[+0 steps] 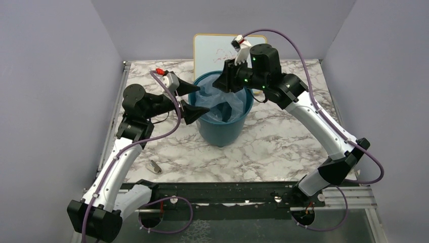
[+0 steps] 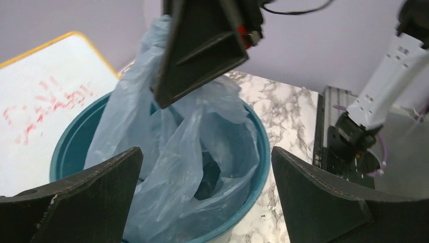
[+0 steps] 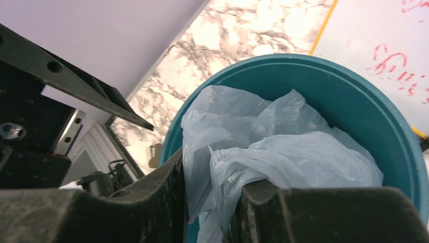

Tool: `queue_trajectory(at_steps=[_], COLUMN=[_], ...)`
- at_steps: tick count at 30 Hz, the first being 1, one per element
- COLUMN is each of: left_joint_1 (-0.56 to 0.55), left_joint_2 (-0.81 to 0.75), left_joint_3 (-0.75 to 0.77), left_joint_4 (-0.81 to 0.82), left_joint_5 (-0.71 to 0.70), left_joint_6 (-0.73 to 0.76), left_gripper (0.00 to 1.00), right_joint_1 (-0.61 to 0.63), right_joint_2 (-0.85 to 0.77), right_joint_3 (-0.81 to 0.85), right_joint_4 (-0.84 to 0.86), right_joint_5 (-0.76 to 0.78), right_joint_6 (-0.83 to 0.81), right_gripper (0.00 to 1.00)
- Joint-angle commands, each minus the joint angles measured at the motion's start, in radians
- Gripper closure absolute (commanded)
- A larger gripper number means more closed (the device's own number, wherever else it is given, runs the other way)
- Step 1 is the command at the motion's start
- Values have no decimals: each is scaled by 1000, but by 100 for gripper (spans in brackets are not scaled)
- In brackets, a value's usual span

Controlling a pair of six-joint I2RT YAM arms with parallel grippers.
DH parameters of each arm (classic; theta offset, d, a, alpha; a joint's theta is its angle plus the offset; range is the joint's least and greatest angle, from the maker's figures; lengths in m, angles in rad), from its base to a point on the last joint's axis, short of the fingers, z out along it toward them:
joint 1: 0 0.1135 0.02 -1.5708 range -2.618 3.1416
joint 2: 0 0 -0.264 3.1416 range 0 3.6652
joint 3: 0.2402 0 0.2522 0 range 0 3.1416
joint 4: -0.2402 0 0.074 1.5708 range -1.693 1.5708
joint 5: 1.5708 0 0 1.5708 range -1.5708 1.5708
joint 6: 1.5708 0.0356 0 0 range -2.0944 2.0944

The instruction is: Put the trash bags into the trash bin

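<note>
From above: the bin (image 1: 222, 124) stands mid-tabletop (image 1: 283, 147), just in front of the whiteboard (image 1: 212, 50) leaning on the back wall. The bag (image 1: 222, 106) sits inside it, bunched, with a fold running up to the right gripper (image 1: 230, 81) at the far rim. The left gripper (image 1: 195, 101) is at the bin's left rim, jaws spread wide, one finger near the rim's top and one lower against the side. A small grey object (image 1: 155, 166) lies on the tabletop near the left arm.

Left wrist view: left gripper (image 2: 205, 192) wide open, nothing between its fingers (image 2: 91, 202), which frame the bin (image 2: 71, 147) from outside. The bag (image 2: 192, 152) fills much of the bin and rises in a strip to the right gripper (image 2: 202, 45) overhead. The whiteboard (image 2: 45, 101) with red scribble is behind.

Right wrist view: right gripper (image 3: 210, 202) with jaws only slightly parted, and a pinch of the bag (image 3: 273, 147) sits in the narrow gap between them (whether it's truly clamped or just resting there, I can't tell). The rest of the bag spills down inside the bin (image 3: 364, 101). The left gripper's finger (image 3: 76, 86) shows at the upper left.
</note>
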Motion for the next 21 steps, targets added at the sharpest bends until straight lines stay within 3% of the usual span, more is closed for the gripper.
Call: queue_trajectory(at_steps=[1,4,13,16,21], left_joint_1=[-30,-69,-143,-150,-165], left_joint_2=[15,54,136,157,207], left_joint_3=[10,38,82,96,139], left_joint_4=[106,67,13,2,9], left_joint_5=[182,192,82,-30,-53], left_joint_6=[86,129,232,209,174], left_gripper=[1,9,19,33,47], right_joint_1=[-4,-4,-4,-4,-3], right_joint_2=[-39,-37,-35,-50,-46], right_joint_3=[-15,-17,-4,-34,-31], right_joint_4=[46,45,44,68,72], right_joint_5=[-85,-94,-130,-140,-149], right_joint_6=[66,71,69,58,45], right_gripper=[64,63,64,64,64])
